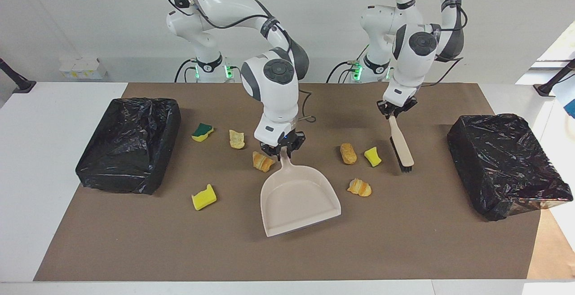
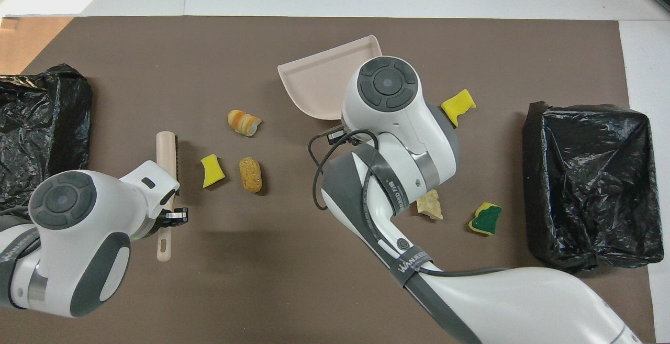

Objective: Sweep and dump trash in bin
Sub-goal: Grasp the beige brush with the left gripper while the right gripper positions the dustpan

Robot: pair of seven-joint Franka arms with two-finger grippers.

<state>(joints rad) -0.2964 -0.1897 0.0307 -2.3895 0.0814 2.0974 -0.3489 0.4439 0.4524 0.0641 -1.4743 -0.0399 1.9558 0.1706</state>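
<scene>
Brown paper covers most of the white counter, and seven scraps of trash lie on it around one beige dustpan. Three are yellow sponge pieces: one toward the left arm's end of the counter from the pan, one toward the right arm's end, and a green-backed one nearer the robots. Four are tan-orange bread-like chunks: one just beside the pan's handle, one near the pan's wall, one nearer the robots than that, and one toward the right arm's end. Two bins lined with black bags stand well apart from the pan, one at the right arm's end, one at the left arm's. The right gripper has its fingers clamped on the dustpan's handle; the pan is held skewed above the paper. The left gripper has its fingers closed on the handle of the single beige brush, whose bristles point down beside the first sponge piece. A plain white wall rises past the arms' bases.
</scene>
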